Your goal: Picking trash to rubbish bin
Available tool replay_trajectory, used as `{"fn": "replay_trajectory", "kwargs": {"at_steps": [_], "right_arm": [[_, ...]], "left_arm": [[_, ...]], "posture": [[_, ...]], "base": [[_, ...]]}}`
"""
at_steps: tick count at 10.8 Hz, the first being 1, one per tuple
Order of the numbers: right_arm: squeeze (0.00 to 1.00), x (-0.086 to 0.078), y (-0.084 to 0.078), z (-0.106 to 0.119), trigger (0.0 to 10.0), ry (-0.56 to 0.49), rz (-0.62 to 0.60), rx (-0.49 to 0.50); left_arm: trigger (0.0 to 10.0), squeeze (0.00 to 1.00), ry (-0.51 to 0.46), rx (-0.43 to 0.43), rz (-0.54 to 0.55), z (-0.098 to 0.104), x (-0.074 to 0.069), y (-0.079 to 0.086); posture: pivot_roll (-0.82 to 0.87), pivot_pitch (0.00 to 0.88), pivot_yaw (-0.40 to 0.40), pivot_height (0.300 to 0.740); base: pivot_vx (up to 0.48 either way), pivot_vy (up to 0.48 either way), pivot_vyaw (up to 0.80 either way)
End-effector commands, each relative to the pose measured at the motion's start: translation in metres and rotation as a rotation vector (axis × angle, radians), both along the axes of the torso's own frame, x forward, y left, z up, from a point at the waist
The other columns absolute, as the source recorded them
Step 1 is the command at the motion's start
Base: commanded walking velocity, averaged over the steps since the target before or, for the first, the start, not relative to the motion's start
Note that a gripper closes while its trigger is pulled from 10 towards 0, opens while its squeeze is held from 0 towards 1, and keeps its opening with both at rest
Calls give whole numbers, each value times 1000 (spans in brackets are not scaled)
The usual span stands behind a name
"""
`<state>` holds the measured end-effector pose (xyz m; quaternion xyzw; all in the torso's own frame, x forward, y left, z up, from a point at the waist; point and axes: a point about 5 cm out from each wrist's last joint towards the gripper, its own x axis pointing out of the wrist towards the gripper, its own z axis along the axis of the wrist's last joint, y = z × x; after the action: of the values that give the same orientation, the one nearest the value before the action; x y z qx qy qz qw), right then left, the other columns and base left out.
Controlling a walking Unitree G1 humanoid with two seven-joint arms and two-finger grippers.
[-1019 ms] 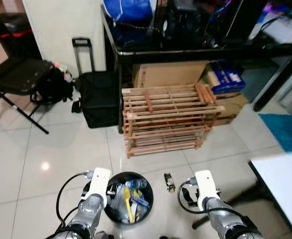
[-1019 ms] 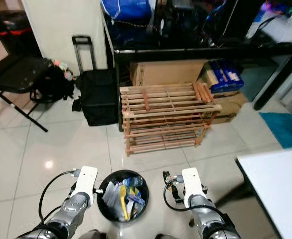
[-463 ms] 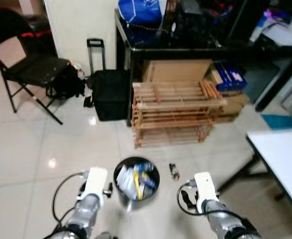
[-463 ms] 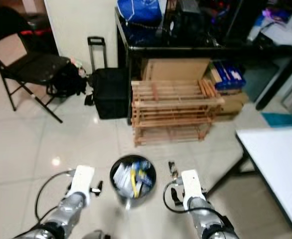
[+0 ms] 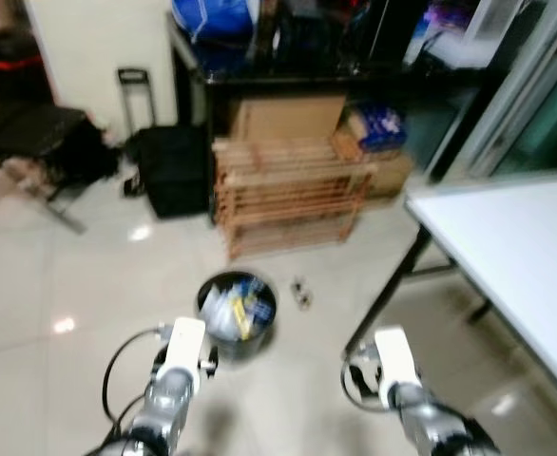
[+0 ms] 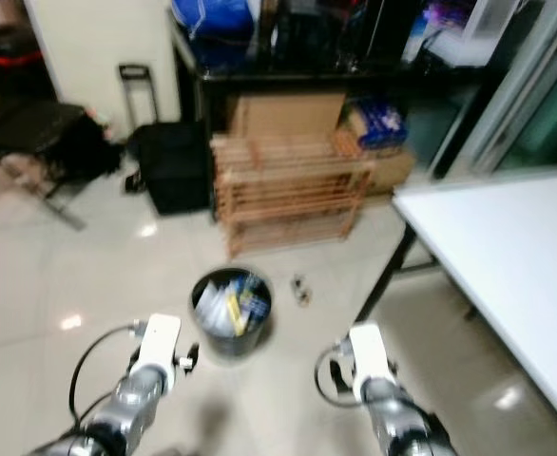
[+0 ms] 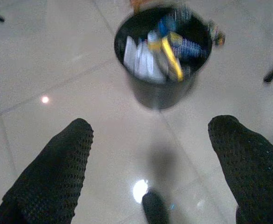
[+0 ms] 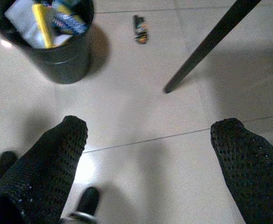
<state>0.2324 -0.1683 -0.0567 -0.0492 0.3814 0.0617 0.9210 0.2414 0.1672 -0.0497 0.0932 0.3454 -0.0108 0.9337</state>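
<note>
black bin (image 5: pixel 237 323), yellow and white trash (image 7: pixel 162 53); pale wooden rack (image 5: pixel 288 190).

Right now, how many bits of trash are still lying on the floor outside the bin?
1: a small wrapper on the tiles just beside the black bin, toward the table leg. More might hide elsewhere.

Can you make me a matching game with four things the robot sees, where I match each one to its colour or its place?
Things:
1. rubbish bin
2. small piece of trash
3. wooden rack
4. table

Clues:
A. white top, on the robot's right
B. black, stuffed with rubbish
C. lying on the floor tiles beside the bin
D. light brown slats, in front of cardboard boxes

Pairs: 1-B, 2-C, 3-D, 4-A
</note>
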Motion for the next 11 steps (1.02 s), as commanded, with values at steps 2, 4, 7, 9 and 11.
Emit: {"fn": "replay_trajectory", "kwargs": {"at_steps": [2, 4, 7, 9, 11], "right_arm": [[0, 2, -6, 2, 10000, -13, -7, -7], [0, 1, -6, 1, 10000, -10, 0, -9], [0, -1, -5, 0, 10000, -5, 15, -13], [0, 2, -4, 3, 10000, -23, 9, 7], [0, 8, -2, 6, 10000, -43, 3, 33]], "left_arm": [[10000, 0, -7, -9, 4, 1, 2, -5], [10000, 0, -3, -6, 0, 0, 0, -5], [10000, 0, -1, 1, -2, -1, -2, -5], [10000, 0, -15, 7, -16, 1, 0, -5], [10000, 0, -49, 12, -19, 7, 8, -3]], "posture": [[-12, 6, -97, 740], [-12, 0, -94, 740], [-5, 0, -92, 740], [-3, 0, -88, 740], [-1, 0, -87, 740]], "base": [[-268, 0, 0], [-257, 0, 0], [0, 0, 0], [0, 0, 0], [0, 0, -663]]}}
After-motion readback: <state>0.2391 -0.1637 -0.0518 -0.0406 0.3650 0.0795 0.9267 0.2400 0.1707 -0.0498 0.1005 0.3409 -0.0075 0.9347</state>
